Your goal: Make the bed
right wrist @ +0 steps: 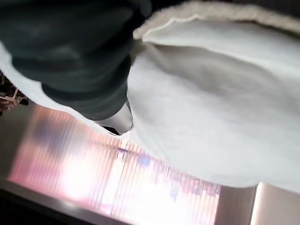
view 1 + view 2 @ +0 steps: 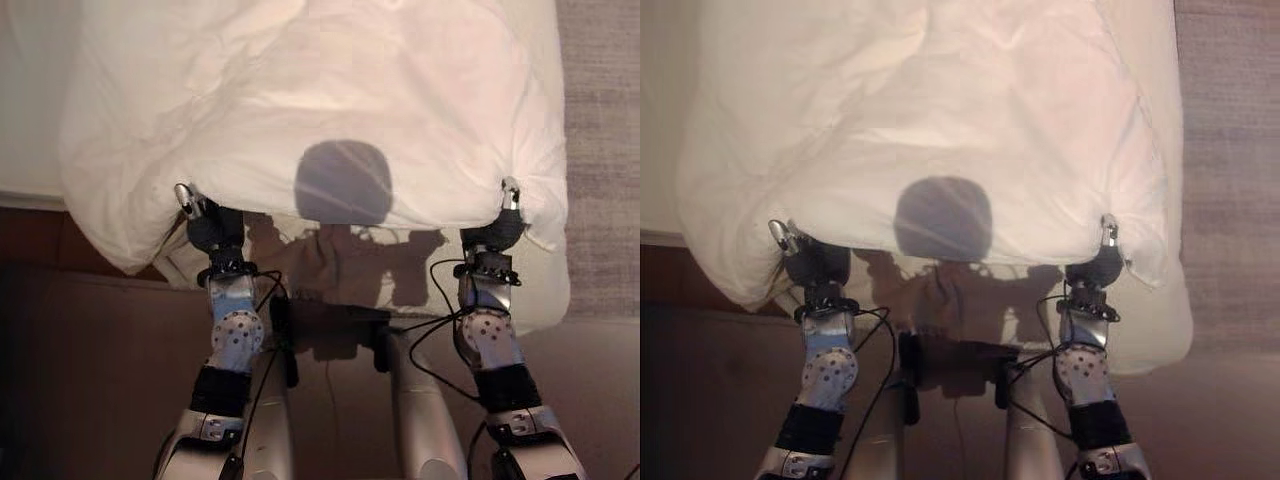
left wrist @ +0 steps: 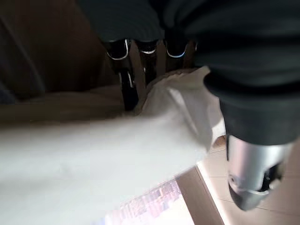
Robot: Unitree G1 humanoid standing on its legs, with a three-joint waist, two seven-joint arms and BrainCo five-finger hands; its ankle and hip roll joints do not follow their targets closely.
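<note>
A white duvet (image 2: 320, 100) lies spread over the bed, and its near edge is held up off the bed's foot by my right hand. My left hand (image 2: 205, 228) is open around the edge near its left corner, thumb on top. In the left wrist view its fingers (image 3: 126, 79) are spread open beside the cloth (image 3: 93, 154). My right hand (image 2: 500, 228) grips the edge near the right corner, with its thumb (image 1: 117, 121) pressed on the duvet (image 1: 211, 108). The duvet's left corner (image 2: 110, 240) sags below the held edge.
A bare strip of the white bed (image 2: 30, 100) shows left of the duvet. The bed's white foot end (image 2: 545, 290) hangs under the held edge. Grey carpet (image 2: 600, 150) runs along the right side. A dark brown surface (image 2: 70, 330) lies at the lower left.
</note>
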